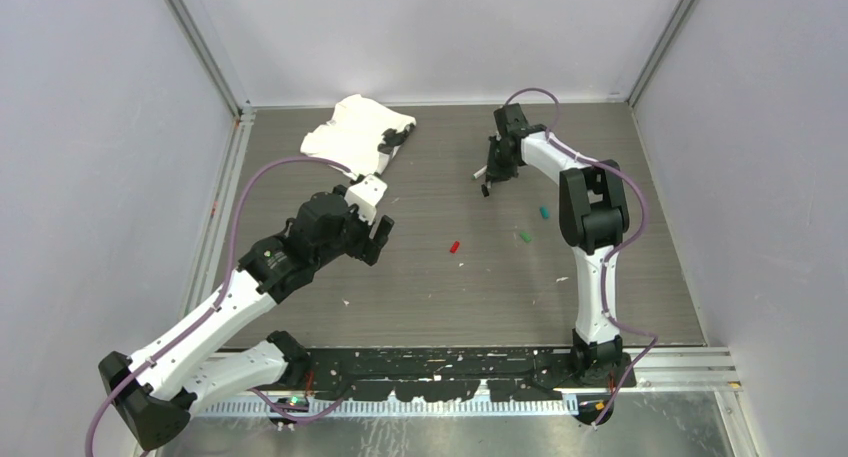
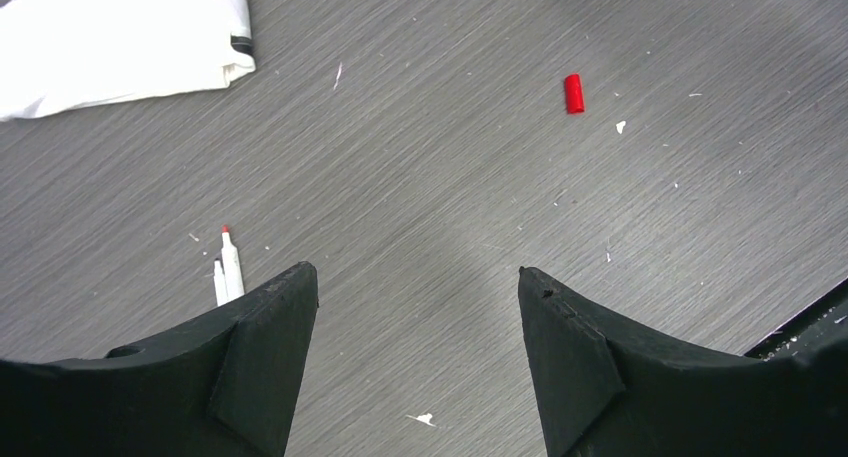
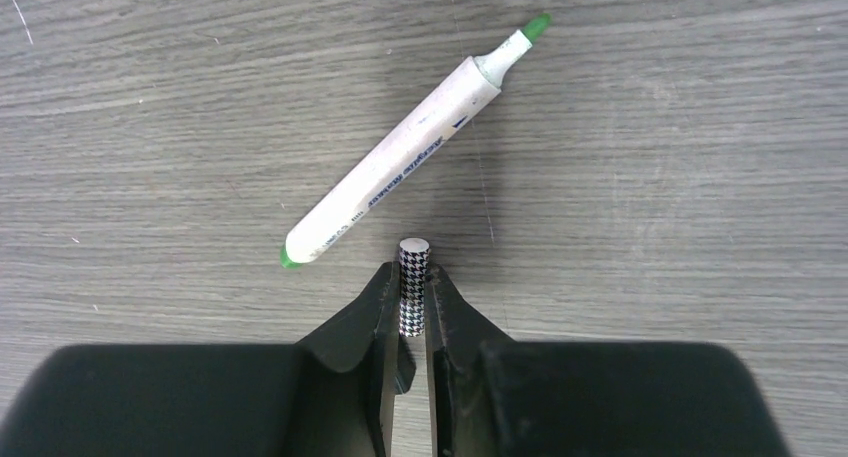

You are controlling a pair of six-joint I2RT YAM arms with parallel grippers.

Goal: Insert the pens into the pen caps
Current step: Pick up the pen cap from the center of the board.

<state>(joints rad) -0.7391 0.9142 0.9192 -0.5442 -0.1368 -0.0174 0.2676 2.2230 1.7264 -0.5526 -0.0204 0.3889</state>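
Clamped houndstooth-patterned pen [image 3: 413, 262] tight in right pincer [image 3: 412, 295], just beside green-tipped marker [image 3: 400, 167] flat on table [image 3: 650, 177]. Hung left pincer [image 2: 415, 270] spread wide, empty, red cap [image 2: 573, 93] ahead.

two pens [image 2: 231, 267] half hidden behind left pincer [image 2: 418, 277], white cloth [image 2: 110, 37] cut off at top edge

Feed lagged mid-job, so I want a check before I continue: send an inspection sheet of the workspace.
Surface: grey wood-grain table, flat.
Job's things: green-tipped pen lying uncapped; two pens near the left gripper; red cap, green cap and teal cap loose, apart.
Clutter: white cloth far left; white flecks scattered.
Grippers: left gripper open, empty; right gripper shut on slim patterned barrel, probably a pen.
Cables: purple cables loop along both arms.
Surroundings: pale walls, metal frame.
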